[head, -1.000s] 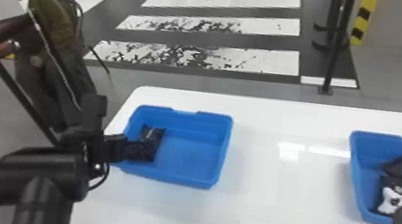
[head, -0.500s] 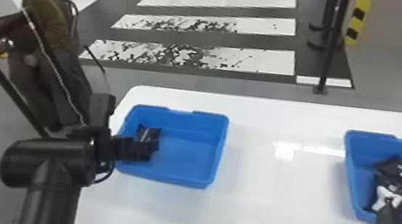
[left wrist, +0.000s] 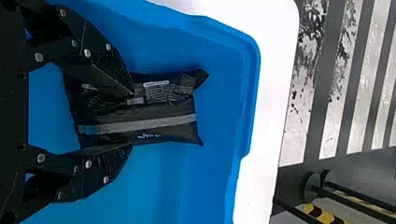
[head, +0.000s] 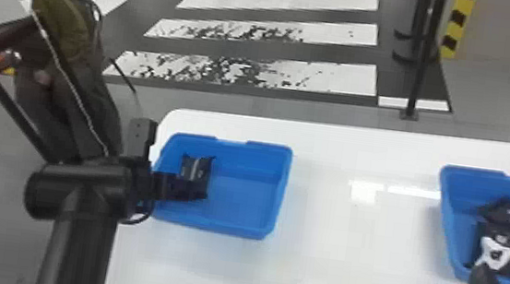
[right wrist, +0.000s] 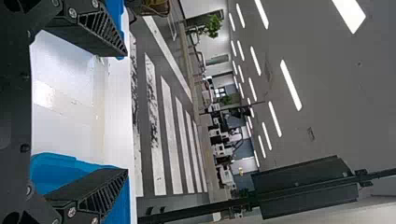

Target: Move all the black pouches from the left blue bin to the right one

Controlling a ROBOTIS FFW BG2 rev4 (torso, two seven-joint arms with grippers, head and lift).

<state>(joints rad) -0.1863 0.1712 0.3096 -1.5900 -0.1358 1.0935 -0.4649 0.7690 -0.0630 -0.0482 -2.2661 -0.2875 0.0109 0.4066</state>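
- One black pouch [left wrist: 163,105] is left in the left blue bin [head: 245,198], near its outer side.
- Several pouches [head: 503,211] already lie in the right bin [head: 450,219], well apart from the left blue bin; the job looks nearly done.
- The left gripper [left wrist: 132,119] is inside the left blue bin, fingers spread about the last pouch; grasp and transfer remain.
- The right gripper [right wrist: 127,113] is spread, holding nothing.

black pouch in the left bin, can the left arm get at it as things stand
Most likely yes: the left gripper's open fingers straddle the pouch, and nothing lies on top of it.
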